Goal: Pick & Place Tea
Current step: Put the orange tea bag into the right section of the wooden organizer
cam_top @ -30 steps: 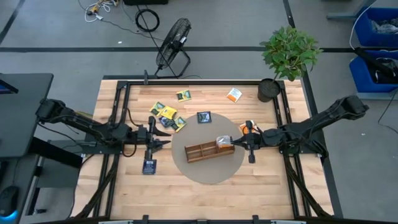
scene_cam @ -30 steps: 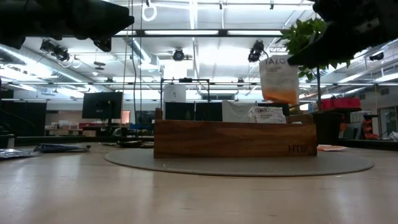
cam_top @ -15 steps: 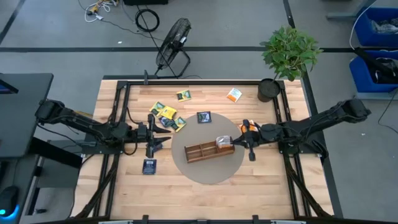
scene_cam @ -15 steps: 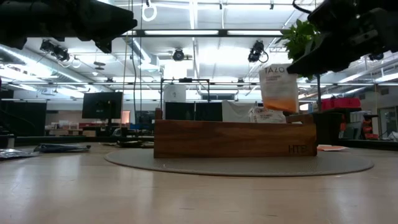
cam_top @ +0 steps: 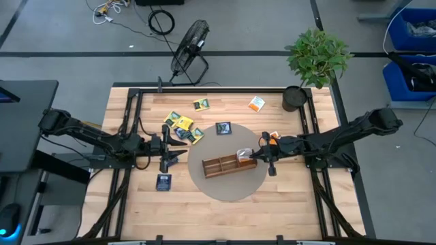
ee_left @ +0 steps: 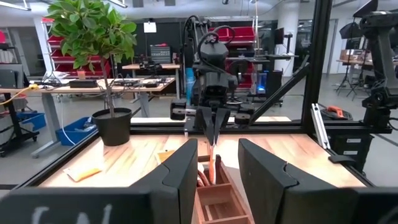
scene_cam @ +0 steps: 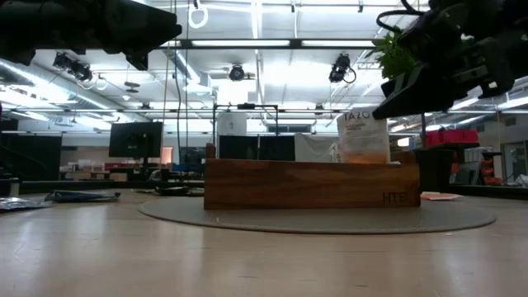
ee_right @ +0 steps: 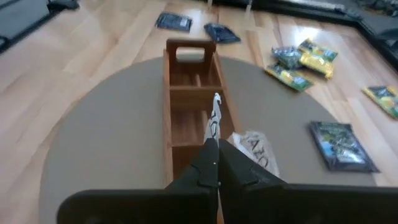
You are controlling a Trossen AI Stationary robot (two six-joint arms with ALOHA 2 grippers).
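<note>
My right gripper is shut on an orange-and-white tea sachet above the right end compartment of the brown wooden tray. The sachet's lower part is behind the tray wall in the low view. Another white sachet leans in that end of the tray. My left gripper is open and hovers left of the tray, touching nothing. Loose sachets lie flat on the table: yellow-and-green ones, a dark one, a dark blue one and an orange one. My right gripper pinches the sachet's top edge between its two fingers, slanting down from the table's right side. The sachet hangs upright below the fingertips, edge-on to the wrist camera. Its lower part is down inside the tray's end compartment; whether it touches the tray floor is hidden.
The tray stands on a round grey mat. A potted plant stands at the table's far right corner, and a fan lies on the floor beyond the far edge. Bare wood lies along the near edge.
My right gripper has moved down, staying shut. The sachet has come from hanging clear above the tray's right end down behind the tray wall, into the end compartment.
</note>
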